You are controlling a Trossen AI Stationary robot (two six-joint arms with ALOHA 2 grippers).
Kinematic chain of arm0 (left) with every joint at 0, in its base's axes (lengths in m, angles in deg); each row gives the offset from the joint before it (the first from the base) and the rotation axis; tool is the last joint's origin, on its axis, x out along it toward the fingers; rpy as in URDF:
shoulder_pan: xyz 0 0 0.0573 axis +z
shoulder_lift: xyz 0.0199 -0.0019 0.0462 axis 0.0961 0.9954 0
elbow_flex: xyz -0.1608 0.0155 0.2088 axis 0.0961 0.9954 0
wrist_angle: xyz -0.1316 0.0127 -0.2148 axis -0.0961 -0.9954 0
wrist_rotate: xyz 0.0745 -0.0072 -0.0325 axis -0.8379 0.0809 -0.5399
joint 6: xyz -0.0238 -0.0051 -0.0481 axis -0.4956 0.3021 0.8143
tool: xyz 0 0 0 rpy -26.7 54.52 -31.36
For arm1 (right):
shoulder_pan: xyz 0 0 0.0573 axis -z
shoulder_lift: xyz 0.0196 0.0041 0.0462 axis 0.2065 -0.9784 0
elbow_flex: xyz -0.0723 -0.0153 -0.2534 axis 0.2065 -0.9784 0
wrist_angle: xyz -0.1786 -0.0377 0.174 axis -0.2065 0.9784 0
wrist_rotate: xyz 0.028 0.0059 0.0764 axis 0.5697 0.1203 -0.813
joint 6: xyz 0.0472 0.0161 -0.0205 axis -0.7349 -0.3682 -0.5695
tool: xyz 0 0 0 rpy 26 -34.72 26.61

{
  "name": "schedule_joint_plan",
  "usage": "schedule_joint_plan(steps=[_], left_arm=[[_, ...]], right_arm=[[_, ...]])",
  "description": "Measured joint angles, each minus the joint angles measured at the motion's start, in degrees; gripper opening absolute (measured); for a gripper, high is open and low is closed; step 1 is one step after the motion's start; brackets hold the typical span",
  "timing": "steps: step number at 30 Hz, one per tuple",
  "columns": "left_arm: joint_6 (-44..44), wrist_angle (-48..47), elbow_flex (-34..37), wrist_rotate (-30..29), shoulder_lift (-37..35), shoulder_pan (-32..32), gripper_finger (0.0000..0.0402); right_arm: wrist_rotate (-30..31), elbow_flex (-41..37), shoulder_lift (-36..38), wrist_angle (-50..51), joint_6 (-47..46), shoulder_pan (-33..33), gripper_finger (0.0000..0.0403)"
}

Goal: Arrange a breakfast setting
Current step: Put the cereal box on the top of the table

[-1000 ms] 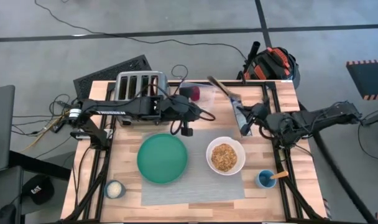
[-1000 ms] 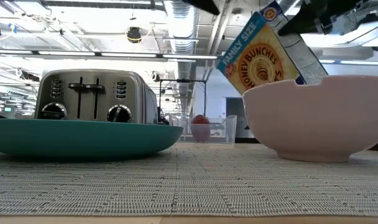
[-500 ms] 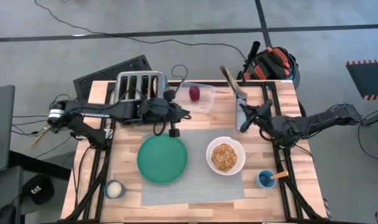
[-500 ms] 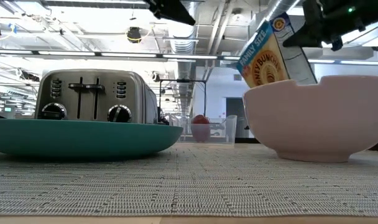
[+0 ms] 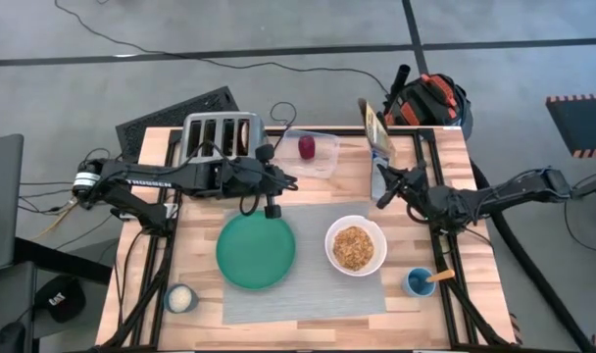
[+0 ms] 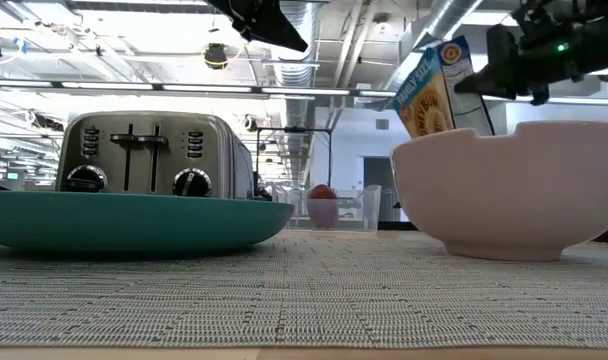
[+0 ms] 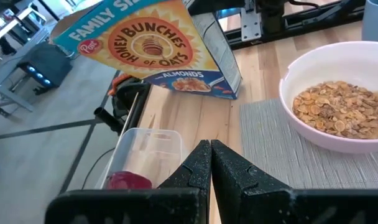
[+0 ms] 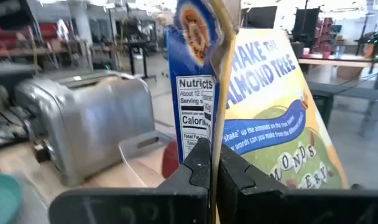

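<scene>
High view, bowl (image 5: 356, 246) near right end effector (image 5: 381, 193)

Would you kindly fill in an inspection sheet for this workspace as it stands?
Surface: wooden table, grey placemat laid.
Job's things: teal plate; white bowl holds cereal.
Clutter: toaster; clear tub with red fruit; small cups.
Grippers: left gripper shut, empty, above plate's far edge; right gripper shut on cereal box.
Cables: black leads on floor.
Surroundings: backpack behind table.
</scene>
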Motion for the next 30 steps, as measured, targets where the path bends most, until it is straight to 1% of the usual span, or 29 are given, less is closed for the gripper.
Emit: schedule_joint_plan(steps=[5, 10, 13, 15, 18, 21, 26, 30], left_arm=[[-0.4, 0.0, 0.0, 0.0, 0.0, 0.0, 0.0000], [-0.5, 0.8, 0.0, 0.0, 0.0, 0.0, 0.0000], [-0.5, 0.9, 0.0, 0.7, 0.0, 0.0, 0.0000], [-0.4, 0.9, 0.0, 1.6, 0.0, 0.0, 0.0000], [-0.4, 0.9, 0.0, 2.0, 0.0, 0.0, 0.0000], [-0.4, 0.9, 0.0, 2.0, 0.0, 0.0, 0.0000], [-0.4, 0.9, 0.0, 2.0, 0.0, 0.0, 0.0000], [-0.4, 0.9, 0.0, 1.9, 0.0, 0.0, 0.0000]], right_arm=[[0.0, -1.4, 0.1, -0.4, -2.0, 0.0, 0.0029], [-0.5, -1.9, 0.0, -8.9, 7.1, -1.2, 0.0028], [-2.0, -1.9, -0.1, -14.3, 10.8, -2.5, 0.0030], [-4.1, -1.9, 0.0, -15.6, 12.0, -3.2, 0.0030], [-6.0, -1.9, -0.1, -15.5, 12.3, -4.1, 0.0029], [-6.1, -1.8, -0.2, -13.1, 11.0, -4.4, 0.0033], [-6.2, -1.7, -0.2, -7.4, 4.8, -4.2, 0.0057], [-6.2, -1.7, -0.1, -6.9, 4.4, -4.4, 0.0078]])
